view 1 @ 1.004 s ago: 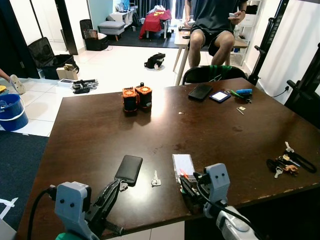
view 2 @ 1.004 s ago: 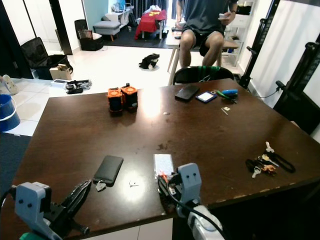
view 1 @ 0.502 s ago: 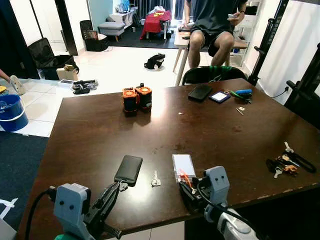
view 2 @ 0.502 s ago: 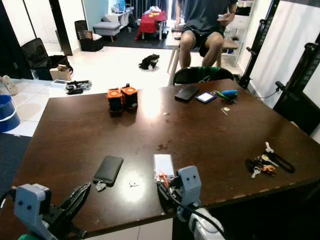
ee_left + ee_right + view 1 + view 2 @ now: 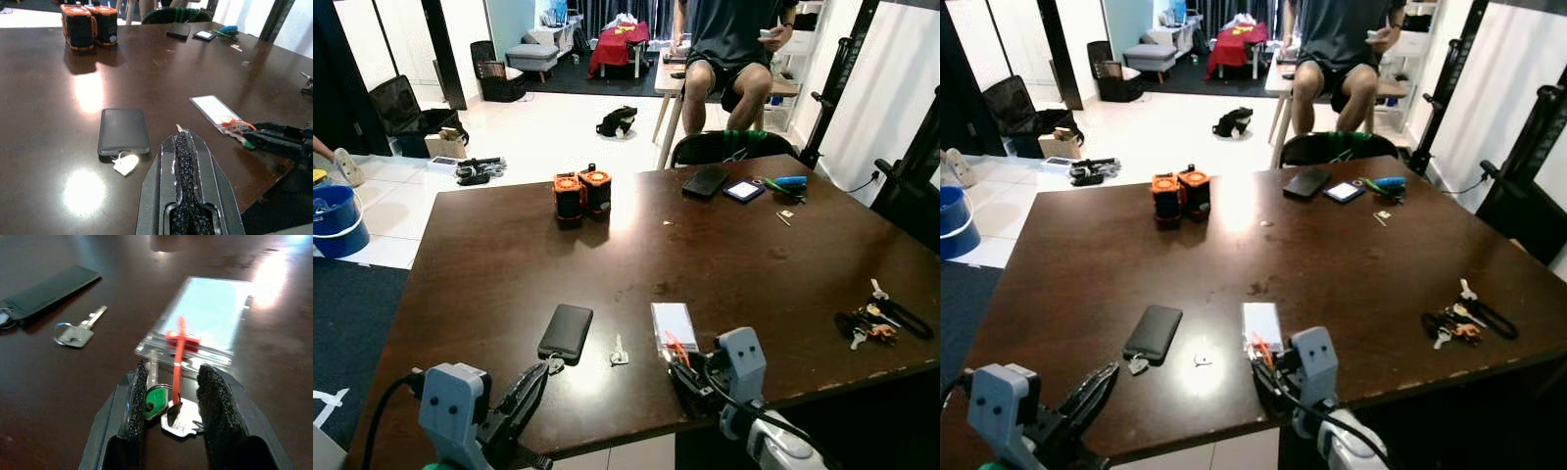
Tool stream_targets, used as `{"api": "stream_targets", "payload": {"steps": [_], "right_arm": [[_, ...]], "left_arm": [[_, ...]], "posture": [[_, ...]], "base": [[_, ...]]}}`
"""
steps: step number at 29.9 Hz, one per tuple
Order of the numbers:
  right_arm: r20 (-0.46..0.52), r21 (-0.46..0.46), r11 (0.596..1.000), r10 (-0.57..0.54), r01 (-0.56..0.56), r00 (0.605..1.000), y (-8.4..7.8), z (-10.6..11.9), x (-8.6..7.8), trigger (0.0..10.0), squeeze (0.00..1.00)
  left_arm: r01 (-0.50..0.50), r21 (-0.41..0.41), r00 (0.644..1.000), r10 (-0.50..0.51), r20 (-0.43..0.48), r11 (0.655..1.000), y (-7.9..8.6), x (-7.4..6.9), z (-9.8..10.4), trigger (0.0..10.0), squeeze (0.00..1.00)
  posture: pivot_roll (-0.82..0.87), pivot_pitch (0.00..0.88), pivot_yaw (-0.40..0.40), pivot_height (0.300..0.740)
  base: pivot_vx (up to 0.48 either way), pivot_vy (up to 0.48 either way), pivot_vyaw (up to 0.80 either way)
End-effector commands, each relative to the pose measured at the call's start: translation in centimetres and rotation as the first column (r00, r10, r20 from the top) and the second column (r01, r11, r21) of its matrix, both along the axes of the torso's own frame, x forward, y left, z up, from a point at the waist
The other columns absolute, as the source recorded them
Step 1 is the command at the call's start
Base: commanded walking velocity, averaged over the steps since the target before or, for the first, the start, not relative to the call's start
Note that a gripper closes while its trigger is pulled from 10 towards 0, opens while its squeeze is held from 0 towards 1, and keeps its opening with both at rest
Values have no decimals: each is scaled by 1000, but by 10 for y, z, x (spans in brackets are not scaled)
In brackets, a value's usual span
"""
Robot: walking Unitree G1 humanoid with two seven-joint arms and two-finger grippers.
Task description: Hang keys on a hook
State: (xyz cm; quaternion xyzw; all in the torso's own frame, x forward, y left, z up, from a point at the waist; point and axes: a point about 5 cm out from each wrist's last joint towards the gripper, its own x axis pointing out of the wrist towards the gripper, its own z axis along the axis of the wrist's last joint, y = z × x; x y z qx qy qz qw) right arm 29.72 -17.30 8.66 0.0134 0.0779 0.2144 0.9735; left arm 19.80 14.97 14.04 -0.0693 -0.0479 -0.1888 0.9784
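Observation:
A small key set [image 5: 168, 407], one green-capped key and one silver key on a ring, lies on the dark table, tied by a red strap [image 5: 179, 352] to a clear card holder [image 5: 210, 316]. My right gripper [image 5: 176, 377] is open and low over the table, one finger on each side of these keys. From the head camera the right gripper [image 5: 690, 377] sits at the near table edge, just before the card holder [image 5: 673, 323]. My left gripper [image 5: 183, 143] is shut and empty, hovering near a black phone [image 5: 123, 131].
A loose single key [image 5: 619, 352] lies between the phone [image 5: 566, 331] and the card holder. A second key bunch [image 5: 869, 323] rests near the table's right edge. Two orange-black batteries [image 5: 581, 192] and small items stand farther back. A person sits on a wooden table beyond the table.
Both arms have sunk slightly lower at the table's near edge. The keys, card holder and phone lie where they were.

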Motion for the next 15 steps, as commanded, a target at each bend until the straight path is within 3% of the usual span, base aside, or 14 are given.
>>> {"api": "stream_targets", "payload": {"steps": [1, 11, 12, 14, 15], "right_arm": [[-83, 6, 1000, -24, 25, 996, -8, -16, -8, 10000, 0], [-86, 4, 1000, -29, 30, 996, -12, -16, -10, 10000, 0], [-89, 4, 1000, -29, 30, 996, -12, -16, -11, 9294, 0], [-89, 4, 1000, -29, 30, 996, -12, -16, -11, 9294, 0], [-91, 4, 1000, -30, 30, 995, -13, -17, -11, 4196, 0]], "left_arm": [[20, -2, 1000, -20, -6, 1000, -2, -2, 1, 10000, 0], [20, -8, 1000, -20, -5, 1000, -2, -3, 1, 10000, 0], [20, -7, 1000, -20, -5, 1000, -2, -3, 1, 10000, 0], [20, -7, 1000, -20, -5, 1000, -2, -3, 1, 10000, 0], [20, -6, 1000, -20, -6, 1000, -1, -3, 1, 10000, 0]], "posture": [[-62, 12, 109, 740], [-65, 16, 113, 740], [-65, 16, 113, 740], [-65, 16, 113, 740], [-65, 16, 113, 740]], "base": [[0, 0, 0], [0, 0, 0], [0, 0, 0], [0, 0, 0], [0, 0, 0]]}}
